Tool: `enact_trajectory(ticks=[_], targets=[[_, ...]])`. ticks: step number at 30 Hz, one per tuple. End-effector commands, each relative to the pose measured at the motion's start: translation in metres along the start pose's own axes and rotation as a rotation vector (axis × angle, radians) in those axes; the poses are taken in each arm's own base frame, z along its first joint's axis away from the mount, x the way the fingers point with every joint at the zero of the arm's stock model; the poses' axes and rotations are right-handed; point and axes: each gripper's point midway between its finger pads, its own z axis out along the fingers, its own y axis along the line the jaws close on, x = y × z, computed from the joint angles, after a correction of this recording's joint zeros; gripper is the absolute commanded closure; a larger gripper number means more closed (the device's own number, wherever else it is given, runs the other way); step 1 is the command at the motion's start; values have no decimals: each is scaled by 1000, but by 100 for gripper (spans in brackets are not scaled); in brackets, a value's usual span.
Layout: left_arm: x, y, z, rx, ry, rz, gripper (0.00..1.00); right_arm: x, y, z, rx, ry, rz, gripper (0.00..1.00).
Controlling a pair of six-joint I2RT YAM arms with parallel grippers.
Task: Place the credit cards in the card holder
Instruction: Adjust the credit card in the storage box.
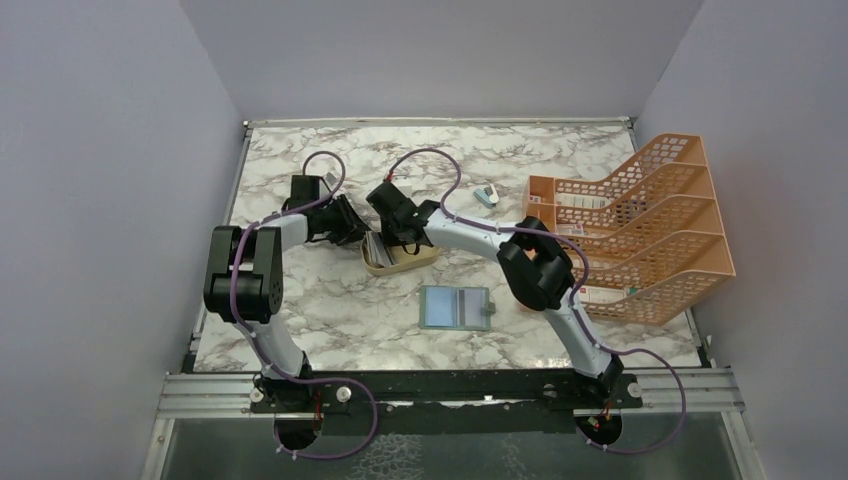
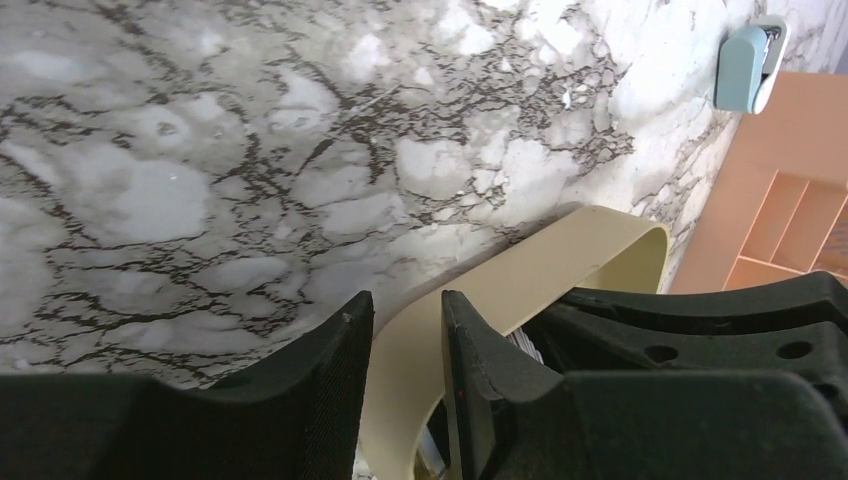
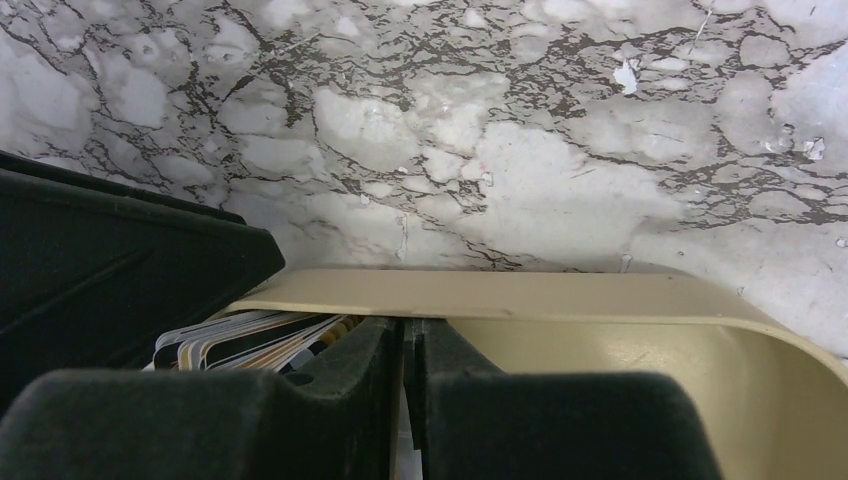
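Observation:
The credit cards [image 3: 235, 340] stand on edge as a fanned stack at the left end of the tan oval dish [image 1: 425, 259]. My right gripper [image 3: 403, 325] is down inside the dish, its fingers closed on a thin pale card edge beside the stack. My left gripper [image 2: 405, 305] straddles the dish's left rim [image 2: 600, 250], one finger outside and one inside, part open around the wall. The card holder [image 1: 455, 307], a grey-green wallet with pale blue-grey pockets, lies open on the table, in front of the dish and a little to its right, apart from both grippers.
An orange mesh file rack [image 1: 640, 235] stands at the right. A small blue-and-white gadget [image 1: 487, 195] lies behind the dish near the rack; it also shows in the left wrist view [image 2: 745, 65]. The two arms meet closely over the dish.

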Motion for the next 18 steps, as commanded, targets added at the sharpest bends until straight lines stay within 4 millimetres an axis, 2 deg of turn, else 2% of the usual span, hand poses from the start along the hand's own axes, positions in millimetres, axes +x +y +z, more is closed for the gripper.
enact_trajectory(ticks=[1, 3, 5, 8, 14, 18], targets=[[4, -19, -12, -13, 29, 83, 65, 67, -12, 18, 28, 152, -23, 92], [-2, -12, -16, -72, 4, 106, 62, 70, -15, 16, 33, 163, -18, 92], [-12, -19, -28, -90, -47, 135, 61, 73, -15, 14, 32, 176, -20, 92], [-14, -20, -38, -106, -81, 142, 60, 68, -15, 8, 29, 163, -18, 92], [3, -2, -43, -166, -72, 112, 64, 64, -10, 7, 3, 151, -34, 92], [7, -3, -49, -169, -77, 103, 69, 65, -8, 6, -18, 152, -41, 92]])
